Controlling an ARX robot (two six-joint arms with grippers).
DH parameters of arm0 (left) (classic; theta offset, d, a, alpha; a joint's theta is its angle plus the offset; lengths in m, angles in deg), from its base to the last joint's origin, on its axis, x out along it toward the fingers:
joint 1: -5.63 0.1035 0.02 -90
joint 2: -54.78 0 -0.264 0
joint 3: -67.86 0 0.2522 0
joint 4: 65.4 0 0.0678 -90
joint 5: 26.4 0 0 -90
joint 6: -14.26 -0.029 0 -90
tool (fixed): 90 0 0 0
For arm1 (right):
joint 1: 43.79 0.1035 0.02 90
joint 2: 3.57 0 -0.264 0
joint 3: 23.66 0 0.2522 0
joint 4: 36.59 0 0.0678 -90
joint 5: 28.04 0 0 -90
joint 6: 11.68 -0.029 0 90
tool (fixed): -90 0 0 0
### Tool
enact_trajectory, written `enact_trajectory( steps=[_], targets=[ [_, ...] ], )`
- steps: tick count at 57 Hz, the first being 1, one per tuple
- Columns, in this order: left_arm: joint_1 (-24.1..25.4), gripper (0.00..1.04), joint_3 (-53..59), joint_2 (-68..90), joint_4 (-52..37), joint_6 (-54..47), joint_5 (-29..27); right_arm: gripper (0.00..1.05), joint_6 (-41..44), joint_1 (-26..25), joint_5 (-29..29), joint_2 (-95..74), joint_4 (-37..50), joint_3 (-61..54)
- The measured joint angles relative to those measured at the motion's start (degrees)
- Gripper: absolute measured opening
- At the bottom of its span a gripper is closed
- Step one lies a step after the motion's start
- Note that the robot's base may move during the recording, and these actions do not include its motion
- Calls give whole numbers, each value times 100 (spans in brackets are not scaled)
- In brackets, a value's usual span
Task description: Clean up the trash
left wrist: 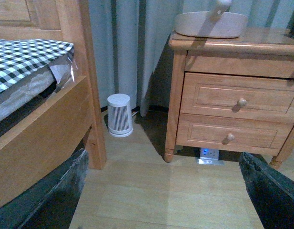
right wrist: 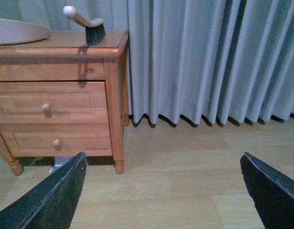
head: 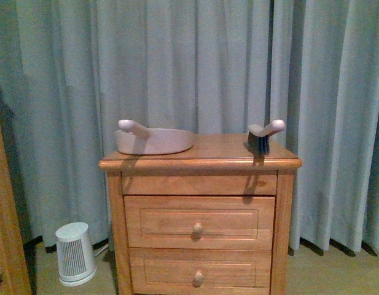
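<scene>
The trash is out of view in every frame. A beige dustpan [head: 153, 140] lies on the left of the wooden nightstand's top [head: 220, 150], and a small hand brush [head: 263, 136] with dark bristles stands on the right. The dustpan [left wrist: 211, 24] and brush [right wrist: 87, 25] also show in the wrist views. My left gripper [left wrist: 163, 202] hangs open over bare floor in front of the nightstand. My right gripper [right wrist: 161, 200] is open too, over floor to the right of the nightstand. Neither arm shows in the front view.
A wooden bed frame [left wrist: 51, 129] with a black-and-white checked cover [left wrist: 23, 59] stands left of the nightstand. A small white ribbed appliance [head: 74, 253] sits on the floor between them. A power strip [left wrist: 208, 155] lies under the nightstand. Grey-blue curtains [right wrist: 208, 57] hang behind.
</scene>
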Motion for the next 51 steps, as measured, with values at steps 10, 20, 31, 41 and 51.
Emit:
enact_trajectory(
  steps=[10,20,31,41,51],
  targets=[
    [0,97,0,0,0,0,0,97,0,0,0,0,0,0],
    [0,97,0,0,0,0,0,97,0,0,0,0,0,0],
    [0,97,0,0,0,0,0,97,0,0,0,0,0,0],
    [0,97,0,0,0,0,0,97,0,0,0,0,0,0],
    [0,97,0,0,0,0,0,97,0,0,0,0,0,0]
  ],
)
